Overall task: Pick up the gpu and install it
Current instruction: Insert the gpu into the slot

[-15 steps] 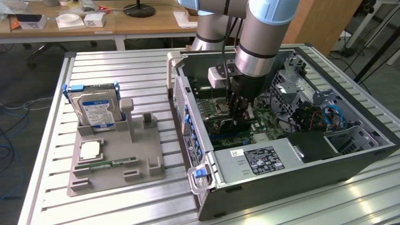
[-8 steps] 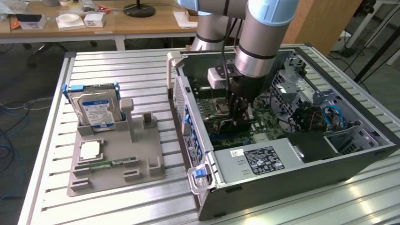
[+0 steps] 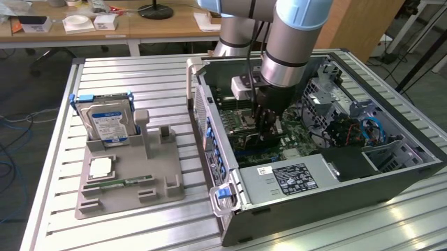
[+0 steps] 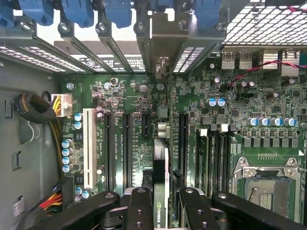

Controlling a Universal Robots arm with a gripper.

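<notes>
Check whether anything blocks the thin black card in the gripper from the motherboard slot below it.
Nothing visible does. The gripper holds the thin black gpu card edge-on above the green motherboard; the long black slots beside it look bare.

The gpu (image 4: 160,163), thin, black-faced, stands edge-on between the claw's (image 4: 161,203) fingers, reaching out ahead of them.

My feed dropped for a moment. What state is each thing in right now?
Thin black GPU card: edge-on, held by gripper above green motherboard.
Black gripper: shut on GPU.
Grey computer case: side open.
Silver hard drive: upright in grey holder.
</notes>
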